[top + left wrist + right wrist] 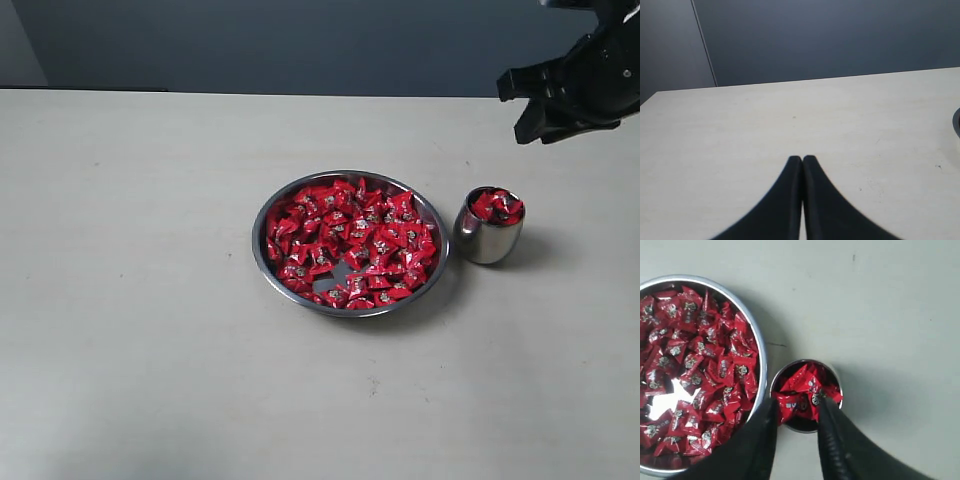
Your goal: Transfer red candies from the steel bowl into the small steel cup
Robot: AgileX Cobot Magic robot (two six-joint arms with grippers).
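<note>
The steel bowl sits mid-table, heaped with red candies. Just right of it stands the small steel cup, with several red candies piled to its rim. My right gripper hangs well above and behind the cup, at the top right. In the right wrist view that gripper is open and holds nothing; between its fingers I look down on the cup and its candies, with the bowl beside it. My left gripper is shut and empty over bare table.
The pale table stretches wide to the left and in front of the bowl. A dark wall runs along its far edge. A sliver of the bowl's rim shows at the edge of the left wrist view.
</note>
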